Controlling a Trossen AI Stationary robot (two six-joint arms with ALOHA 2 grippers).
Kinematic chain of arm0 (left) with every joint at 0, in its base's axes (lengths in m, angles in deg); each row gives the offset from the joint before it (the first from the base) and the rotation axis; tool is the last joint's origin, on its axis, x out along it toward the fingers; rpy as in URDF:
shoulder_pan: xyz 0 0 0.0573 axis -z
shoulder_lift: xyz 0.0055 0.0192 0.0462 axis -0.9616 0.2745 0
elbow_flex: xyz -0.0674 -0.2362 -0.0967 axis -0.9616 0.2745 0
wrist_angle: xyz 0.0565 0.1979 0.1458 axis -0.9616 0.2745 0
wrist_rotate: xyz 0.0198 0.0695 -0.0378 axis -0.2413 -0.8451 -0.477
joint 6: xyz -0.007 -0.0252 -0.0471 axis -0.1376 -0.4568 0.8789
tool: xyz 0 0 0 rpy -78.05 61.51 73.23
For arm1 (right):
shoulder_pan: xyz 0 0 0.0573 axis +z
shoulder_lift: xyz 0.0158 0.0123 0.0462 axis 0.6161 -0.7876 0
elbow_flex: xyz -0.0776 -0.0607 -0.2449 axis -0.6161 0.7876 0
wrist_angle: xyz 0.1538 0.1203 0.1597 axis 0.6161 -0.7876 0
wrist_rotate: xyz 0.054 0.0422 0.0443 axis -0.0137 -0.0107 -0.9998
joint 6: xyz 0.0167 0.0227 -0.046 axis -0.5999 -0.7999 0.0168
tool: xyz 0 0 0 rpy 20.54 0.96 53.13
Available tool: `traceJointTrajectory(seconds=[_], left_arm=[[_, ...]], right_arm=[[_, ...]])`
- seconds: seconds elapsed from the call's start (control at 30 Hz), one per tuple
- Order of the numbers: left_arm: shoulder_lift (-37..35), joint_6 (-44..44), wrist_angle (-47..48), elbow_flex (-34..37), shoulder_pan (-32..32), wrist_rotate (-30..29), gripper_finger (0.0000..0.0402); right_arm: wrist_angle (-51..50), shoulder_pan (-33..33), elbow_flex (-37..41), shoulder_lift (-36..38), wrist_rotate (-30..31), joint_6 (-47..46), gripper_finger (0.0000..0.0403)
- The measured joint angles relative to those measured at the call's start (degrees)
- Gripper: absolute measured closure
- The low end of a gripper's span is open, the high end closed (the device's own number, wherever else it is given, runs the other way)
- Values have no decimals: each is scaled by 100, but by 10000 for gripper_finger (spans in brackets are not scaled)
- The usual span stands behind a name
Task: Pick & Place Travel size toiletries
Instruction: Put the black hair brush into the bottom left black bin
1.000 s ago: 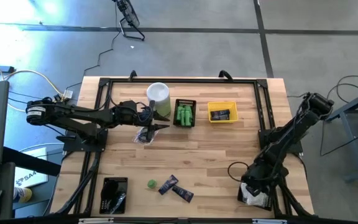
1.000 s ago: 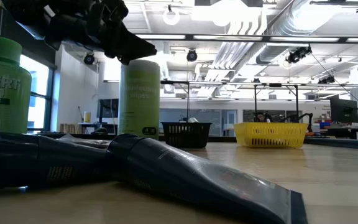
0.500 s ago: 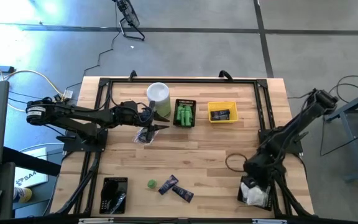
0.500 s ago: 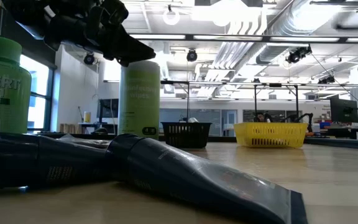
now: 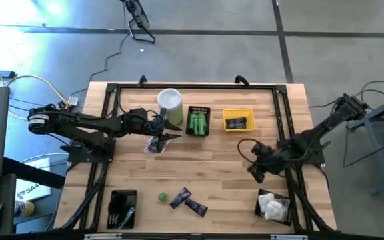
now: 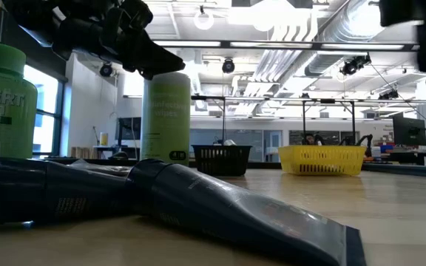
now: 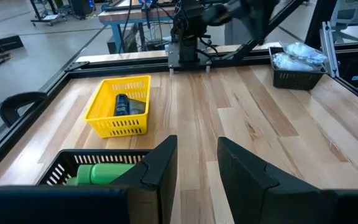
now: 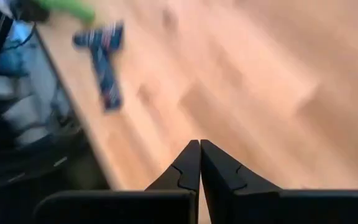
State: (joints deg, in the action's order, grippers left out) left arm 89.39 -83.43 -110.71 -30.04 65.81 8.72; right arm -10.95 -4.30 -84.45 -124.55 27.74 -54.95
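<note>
The travel size toiletries lie scattered over the wooden table (image 5: 205,157): two dark navy tubes (image 5: 188,201) lie touching each other near the front edge, with a little green bottle (image 5: 162,197) just beside them on the left arm's side. More green bottles (image 5: 197,123) fill a black mesh basket (image 5: 198,110) at the back middle, and a dark navy tube (image 5: 237,123) lies in the yellow basket (image 5: 238,112) next to it. White soft packets (image 5: 272,206) sit in a black tray (image 5: 285,200) at the front corner on the right arm's side, and dark round pieces (image 5: 122,212) rest in another black tray (image 5: 123,195) at the front on the left arm's side. In the low view the navy tubes lie flat right in front of the camera. The right gripper (image 5: 257,173) hangs over bare wood between the yellow basket and the packet tray, its fingers (image 8: 188,163) pressed together with nothing between them. The left gripper (image 5: 173,135) is held above the table just beside the black mesh basket and near the tall white-and-green canister (image 5: 170,101); its fingers (image 7: 160,167) stand partly spread with nothing between them. A small dark item (image 5: 155,145) lies on the table under the left arm.
</note>
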Motion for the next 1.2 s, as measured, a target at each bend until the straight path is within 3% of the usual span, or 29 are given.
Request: traceJointTrajectory(seconds=[0.13,0.23,0.5,0.83,1.2], left_arm=[[1,36,0,0,1,5,289],[1,180,0,0,1,48,289],[1,684,0,0,1,173,289],[1,795,-4,0,354,154,289],[-2,960,463,-2,1960,-2332,289]], right_arm=[[37,-233,0,-5,1029,1356,399],[222,-438,0,-5,1418,2247,398],[1190,-909,0,-7,1447,4456,398],[1834,-1355,0,-7,1447,5161,398],[2155,-1883,0,-81,1451,5341,398]])
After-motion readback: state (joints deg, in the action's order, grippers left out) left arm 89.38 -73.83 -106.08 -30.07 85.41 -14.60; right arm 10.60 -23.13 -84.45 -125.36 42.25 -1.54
